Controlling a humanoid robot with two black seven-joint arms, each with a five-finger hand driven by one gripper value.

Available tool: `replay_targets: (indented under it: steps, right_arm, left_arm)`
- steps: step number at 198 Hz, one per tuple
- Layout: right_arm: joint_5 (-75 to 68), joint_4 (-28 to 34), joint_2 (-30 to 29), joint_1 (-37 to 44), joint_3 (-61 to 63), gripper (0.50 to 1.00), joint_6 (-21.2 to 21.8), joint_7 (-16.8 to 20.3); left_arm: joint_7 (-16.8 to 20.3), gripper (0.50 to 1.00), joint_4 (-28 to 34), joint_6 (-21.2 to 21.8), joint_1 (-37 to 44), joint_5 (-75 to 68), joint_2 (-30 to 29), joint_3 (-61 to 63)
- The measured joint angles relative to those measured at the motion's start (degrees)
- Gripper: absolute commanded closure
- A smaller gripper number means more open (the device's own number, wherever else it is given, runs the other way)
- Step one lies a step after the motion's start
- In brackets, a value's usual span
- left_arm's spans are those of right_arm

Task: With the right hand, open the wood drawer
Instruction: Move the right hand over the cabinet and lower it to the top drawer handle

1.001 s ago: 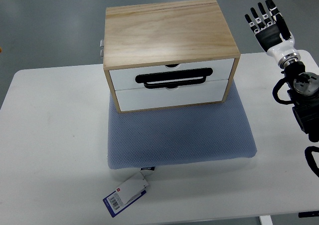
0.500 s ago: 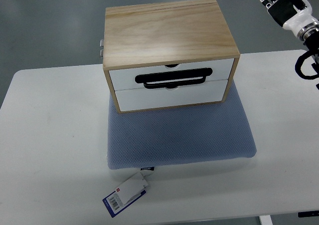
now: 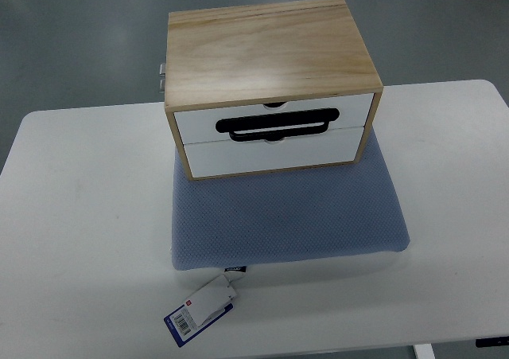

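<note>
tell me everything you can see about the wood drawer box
The wood drawer box is a light, pale-grained wooden cabinet with two white drawer fronts stacked one above the other, both shut flush. A black loop handle lies across the seam between them, with small dark notches above and below it. A small metal fitting shows at its back left. It stands upright and square on the rear part of a blue-grey cushion, which lies on the white table. No hand touches it.

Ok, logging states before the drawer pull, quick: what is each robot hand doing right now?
Left robot hand: not in view.
Right robot hand: not in view.
</note>
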State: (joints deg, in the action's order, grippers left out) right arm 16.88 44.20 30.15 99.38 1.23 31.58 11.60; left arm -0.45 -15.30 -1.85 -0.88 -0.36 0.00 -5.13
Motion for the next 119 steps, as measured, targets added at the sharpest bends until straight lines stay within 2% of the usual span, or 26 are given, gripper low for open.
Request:
replay_targets:
  steps: [17,39,76,92,119]
  right_arm:
    - [1.6,5.1,-0.5,8.5,-8.6,0.554,2.4,3.2]
    - [2.1,13.1,-1.9,18.7,-17.6,0.554,3.3,6.5]
    - [-0.7,28.8,-5.0,29.4,-23.0,0.556,3.4,12.9]
    - [-3.7,31.2,-6.8,30.5,-23.2,0.556,3.4,14.5]
    - [-10.8,31.8,-10.6,30.6,-23.3,0.556,2.5,17.1]
  left_arm:
    - [0.0,0.5,0.0,0.0,0.0,0.1,0.0,0.0]
    - [0.0,0.5,0.0,0.0,0.0,0.1,0.0,0.0]
    - [0.0,0.5,0.0,0.0,0.0,0.0,0.0,0.0]
    - [0.0,0.5,0.0,0.0,-0.1,0.0,0.0,0.0]
    - [0.0,0.5,0.0,0.0,-0.1,0.2,0.0,0.0]
